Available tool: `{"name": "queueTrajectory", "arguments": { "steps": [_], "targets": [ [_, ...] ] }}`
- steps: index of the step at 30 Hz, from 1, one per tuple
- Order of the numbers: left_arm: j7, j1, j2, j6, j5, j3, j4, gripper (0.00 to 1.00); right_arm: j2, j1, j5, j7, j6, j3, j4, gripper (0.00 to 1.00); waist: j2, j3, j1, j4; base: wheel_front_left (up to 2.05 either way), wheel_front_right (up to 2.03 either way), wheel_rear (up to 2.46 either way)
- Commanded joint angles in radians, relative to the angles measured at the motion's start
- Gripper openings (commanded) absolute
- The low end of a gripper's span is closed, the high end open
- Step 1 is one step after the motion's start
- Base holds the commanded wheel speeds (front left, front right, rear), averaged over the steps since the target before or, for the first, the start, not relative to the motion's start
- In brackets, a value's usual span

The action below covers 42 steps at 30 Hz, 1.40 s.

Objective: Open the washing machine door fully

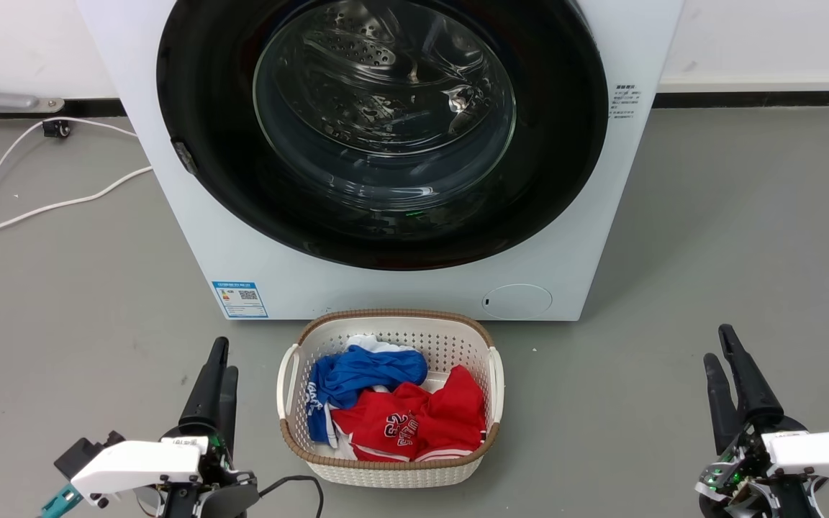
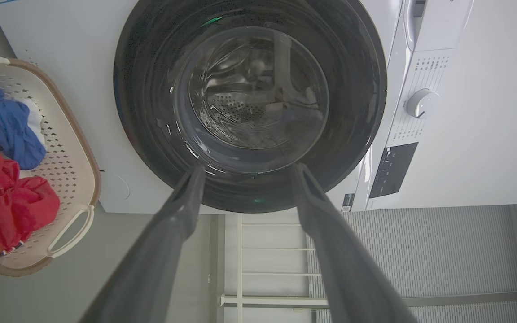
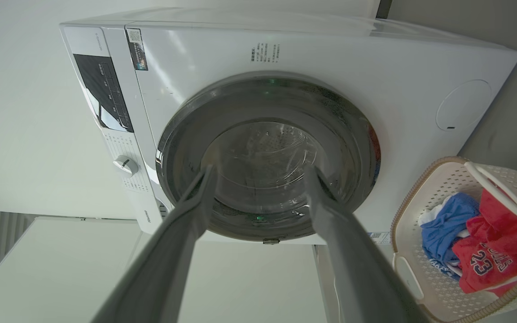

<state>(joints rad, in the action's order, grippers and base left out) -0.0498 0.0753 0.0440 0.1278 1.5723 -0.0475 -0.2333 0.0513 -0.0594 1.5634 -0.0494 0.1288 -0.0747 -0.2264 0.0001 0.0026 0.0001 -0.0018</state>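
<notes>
Grey floor (image 1: pixel 62 288) runs to the white machine (image 1: pixel 414 295); the washing machine door (image 1: pixel 382 241) sits shut, flush with its front. My left end effector (image 1: pixel 224 356) and right end effector (image 1: pixel 718 344) hover low, spread, empty, well short. Step: the reach; next, I judge, hooking the left-rim catch (image 1: pixel 184 157).

One washer (image 1: pixel 256 266) has one door (image 1: pixel 198 144), one dial (image 2: pixel 421 102), one round flap (image 1: pixel 517 301) and one blue label (image 1: pixel 239 298). One basket (image 1: pixel 393 471) with two handles holds one blue garment (image 1: pixel 364 374), one red garment (image 1: pixel 422 421) and white cloth (image 1: pixel 368 340), whose number is unclear. Two white cable strands (image 1: pixel 62 203) lie on the floor. There are two grippers, left (image 1: pixel 224 360) and right (image 1: pixel 718 344), with two fingers each.
</notes>
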Motion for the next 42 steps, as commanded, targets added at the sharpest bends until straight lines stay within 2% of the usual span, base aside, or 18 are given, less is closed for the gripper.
{"name": "queueTrajectory", "arguments": {
  "steps": [1, 6, 16, 30, 42],
  "targets": [
    [0.012, 0.026, 0.003, 0.001, -0.022, 0.008, 0.033, 1.00, 0.010, -0.010, -0.029, 0.012, 0.001, 0.007, 0.028, 1.00, -0.0001, 0.000, -0.0001, 0.000, 0.00, 0.00, 0.00],
    [0.034, 0.025, 0.004, 0.001, -0.095, 0.025, 0.068, 1.00, 0.014, -0.007, -0.118, 0.035, 0.001, 0.013, 0.052, 1.00, -0.0001, 0.000, -0.0001, -0.001, 0.00, 0.00, 0.00],
    [0.075, 0.024, 0.005, 0.002, -0.320, 0.074, 0.101, 1.00, 0.011, 0.006, -0.306, 0.075, 0.001, 0.018, 0.092, 1.00, -0.0001, -0.003, -0.0001, -0.004, 0.00, 0.00, 0.00],
    [0.125, 0.017, 0.007, 0.002, -0.627, 0.096, 0.128, 1.00, 0.010, 0.008, -0.679, 0.091, 0.001, 0.031, 0.121, 1.00, -0.0001, -0.005, -0.0001, -0.004, 0.00, 0.00, 0.00],
    [0.160, 0.010, 0.018, 0.001, -0.846, 0.112, 0.118, 1.00, 0.003, 0.017, -0.890, 0.089, 0.002, 0.054, 0.142, 1.00, -0.0001, -0.007, -0.0001, -0.001, 0.00, 0.00, 0.00]
  ]
}}
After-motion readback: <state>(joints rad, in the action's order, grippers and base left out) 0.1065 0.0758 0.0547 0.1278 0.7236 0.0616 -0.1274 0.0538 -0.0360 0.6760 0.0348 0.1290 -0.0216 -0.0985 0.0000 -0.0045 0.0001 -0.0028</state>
